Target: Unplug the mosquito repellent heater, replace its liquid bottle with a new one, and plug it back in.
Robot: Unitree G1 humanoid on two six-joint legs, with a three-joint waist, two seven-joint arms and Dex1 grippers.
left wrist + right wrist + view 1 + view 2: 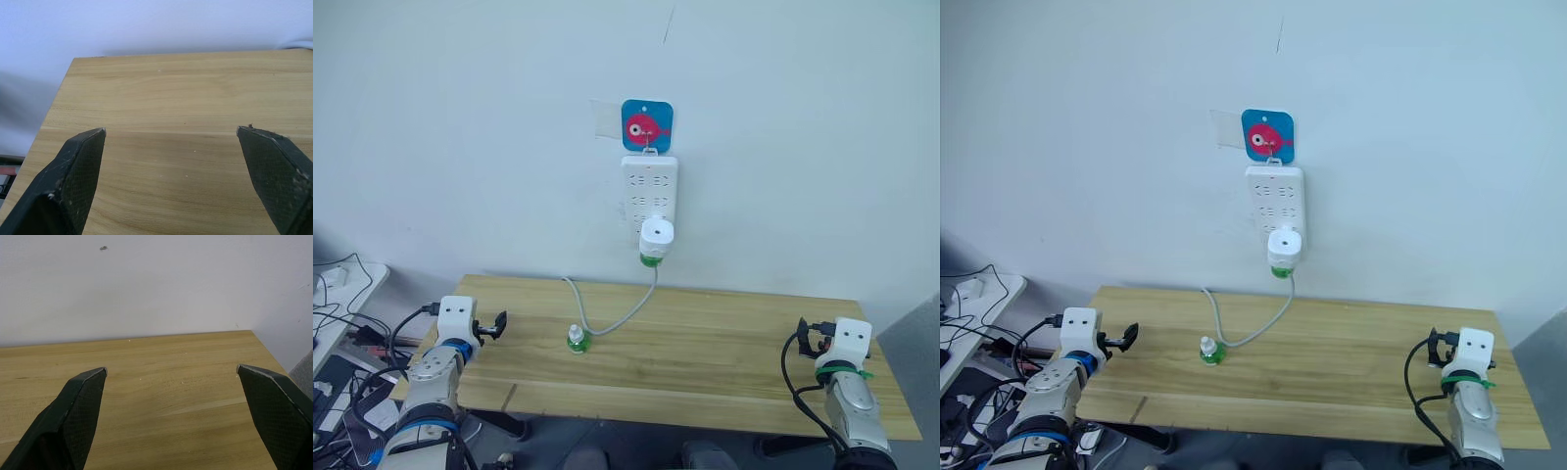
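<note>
Heater (656, 241) plugged in strip (650, 191) on wall, above table (724, 343). New bottle (577, 339) upright mid-table. Left gripper (171, 142), right gripper (171, 377) spread wide, empty, at table ends. Unplug: grip heater body squarely, pull straight out, avoid swinging strip.

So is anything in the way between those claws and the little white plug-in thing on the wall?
Nothing visible blocks either one. The heater sits plugged into the power strip above the table's far edge. The left claw and right claw are open at opposite ends. The small bottle and grey cable lie low on the table.
</note>
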